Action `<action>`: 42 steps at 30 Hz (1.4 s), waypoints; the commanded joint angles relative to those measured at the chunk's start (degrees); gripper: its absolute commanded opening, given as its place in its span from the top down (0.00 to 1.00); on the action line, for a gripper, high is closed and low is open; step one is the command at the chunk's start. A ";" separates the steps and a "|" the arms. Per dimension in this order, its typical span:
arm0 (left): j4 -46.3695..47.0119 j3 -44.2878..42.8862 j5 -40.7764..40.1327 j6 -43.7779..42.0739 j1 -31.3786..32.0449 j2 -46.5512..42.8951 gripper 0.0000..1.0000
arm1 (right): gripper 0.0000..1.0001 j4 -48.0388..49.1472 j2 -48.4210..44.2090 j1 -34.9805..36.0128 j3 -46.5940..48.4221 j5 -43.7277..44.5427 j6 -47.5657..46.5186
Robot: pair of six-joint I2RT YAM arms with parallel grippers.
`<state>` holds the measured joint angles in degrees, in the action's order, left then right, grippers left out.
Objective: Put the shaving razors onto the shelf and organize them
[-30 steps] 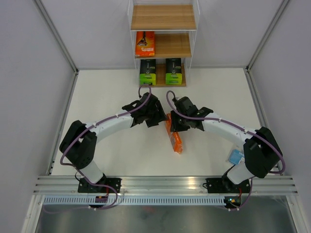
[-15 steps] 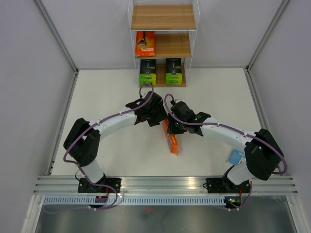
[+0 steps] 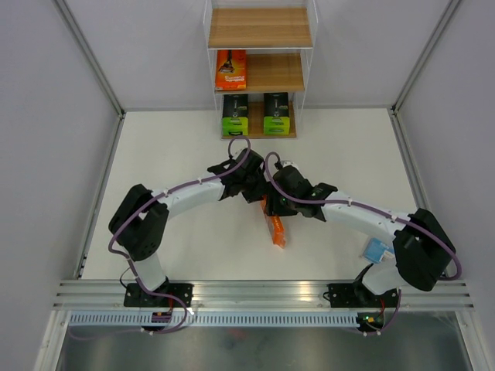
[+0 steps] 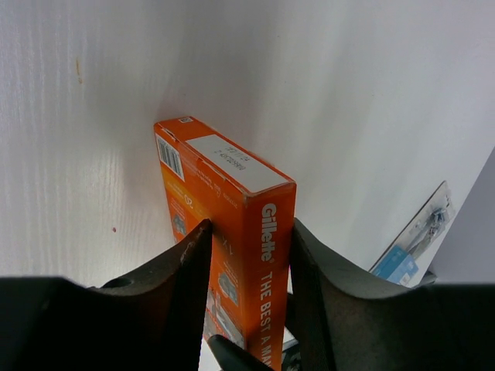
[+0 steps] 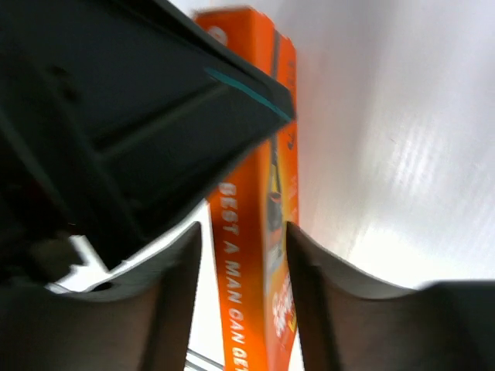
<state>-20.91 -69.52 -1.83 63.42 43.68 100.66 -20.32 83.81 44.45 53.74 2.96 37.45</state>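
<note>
Centrally on the matte white table [image 3: 170, 147], a slim orange cardboard razor carton [image 3: 274, 226] stands on its narrow edge. Its long axis runs from the two grippers toward the near edge, slanting a little to the right. The left wrist view looks down that axis: the thin printed spine with white lettering faces the camera, and the far end cap carries a white label, with a barcode on the broad face beside it.

The left gripper [image 3: 253, 187] pinches the carton's upper end, its smooth black fingers [image 4: 182, 286] pressed against the two broad faces. The right gripper [image 3: 276, 205] straddles the same carton just beside it. Its dark fingers [image 5: 174, 301] stand slightly apart from the card, and a sliver of white shows along one side. Whether the carton's lower end rests on the table cannot be told.

At the far edge stands the tall shelf [image 3: 260, 27], light brown wood-grain boards in a thin white frame.
- The middle board holds a second orange pack [image 3: 230, 69] at its left.
- The lowest board holds two green-and-black packs [image 3: 235, 114] [image 3: 276, 114] side by side.

A light blue blister pack [image 3: 377, 250] lies flat near the right arm's base.
</note>
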 commanded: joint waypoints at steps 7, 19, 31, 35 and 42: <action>6.75 4.38 3.23 -2.15 -0.53 -2.04 0.73 | 0.27 -11.92 -10.41 -1.64 3.39 1.17 4.56; 17.83 17.31 3.50 -10.33 -1.76 -4.34 0.73 | 0.17 -7.91 -20.00 -17.99 -11.45 -9.64 10.18; 26.52 21.18 7.10 -6.12 -1.76 -2.23 0.84 | 0.20 -1.13 -17.63 -17.99 -15.59 -10.08 11.15; 36.35 22.14 6.66 0.03 -2.02 -3.45 0.87 | 0.11 0.45 -20.00 -18.08 -16.38 -10.17 14.75; 57.45 24.86 10.87 0.56 -4.92 -5.65 0.86 | 0.06 2.21 -26.67 -20.36 -18.75 -12.36 15.63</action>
<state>20.75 -46.24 6.26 61.39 40.45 96.92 -21.08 60.40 25.54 36.53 -7.88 51.48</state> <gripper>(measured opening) 0.342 0.936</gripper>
